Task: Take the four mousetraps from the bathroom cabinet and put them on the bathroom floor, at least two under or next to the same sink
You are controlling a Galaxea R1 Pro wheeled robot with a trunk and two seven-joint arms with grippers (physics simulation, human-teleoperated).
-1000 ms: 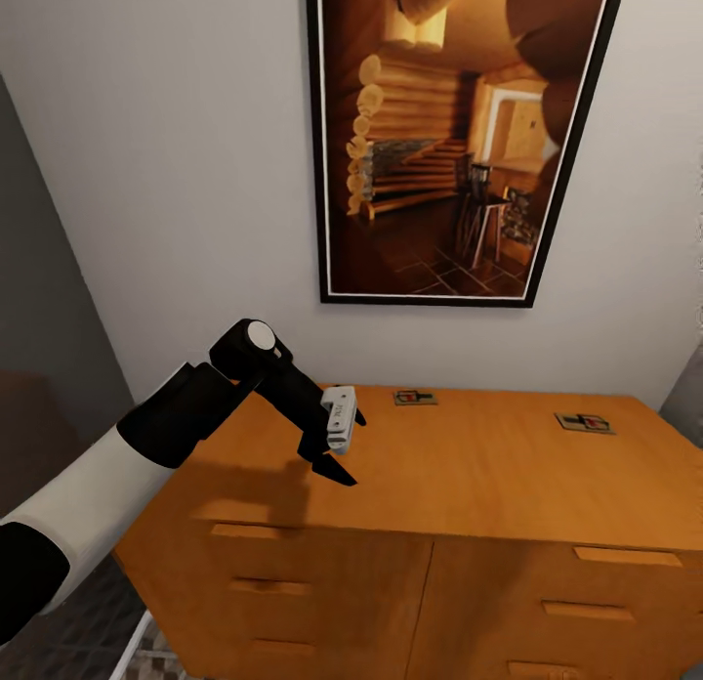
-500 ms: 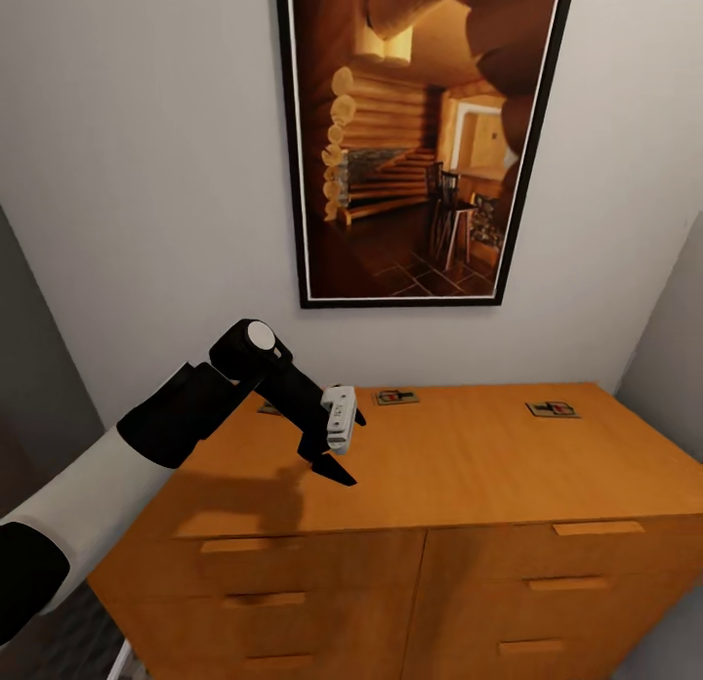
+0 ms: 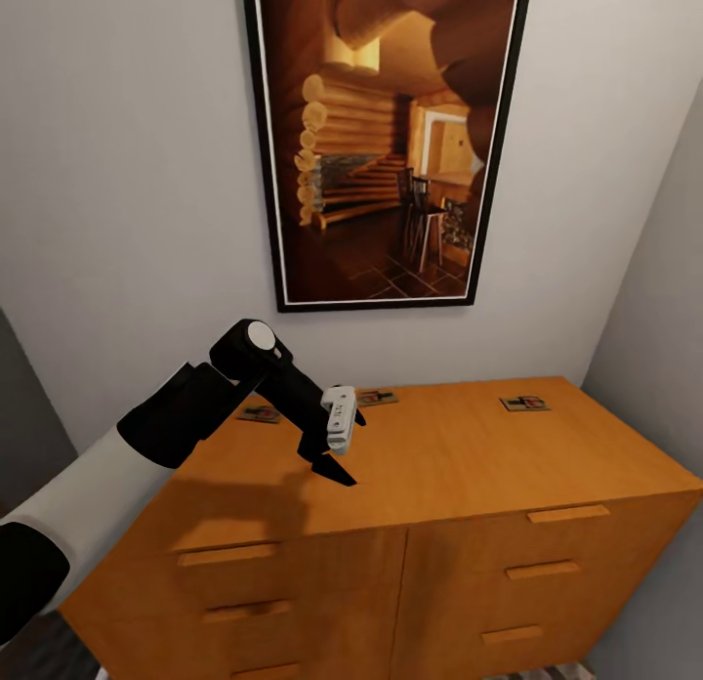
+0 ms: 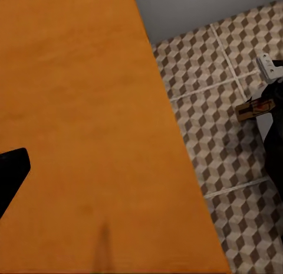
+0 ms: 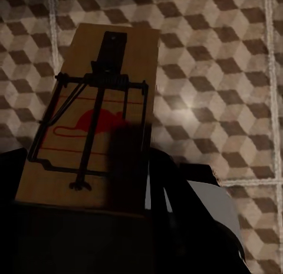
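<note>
Three mousetraps lie on the cabinet (image 3: 459, 465) top near the wall: one at the left (image 3: 259, 413), one in the middle (image 3: 376, 398), one at the right (image 3: 524, 403). My left gripper (image 3: 352, 450) hovers open above the front left part of the top, just short of the middle trap; in the left wrist view one dark fingertip (image 4: 12, 173) shows over the cabinet (image 4: 76, 108) wood. My right gripper (image 5: 127, 185) is shut on a fourth mousetrap (image 5: 135, 55), held above the bathroom floor (image 5: 224, 79). That held mousetrap (image 4: 252, 108) also appears small over the floor (image 4: 212, 144). The bathroom sink is out of view.
A large framed picture (image 3: 381, 143) of a log cabin hangs on the white wall behind the cabinet. A side wall (image 3: 654, 299) closes the corner at the right. The drawer fronts have slim bar handles (image 3: 566, 514). Tiled floor runs along the cabinet's side.
The whole head view has shifted, so the cabinet and picture sit further left and the left-hand mousetrap has come into sight. My left arm holds the same pose in the picture.
</note>
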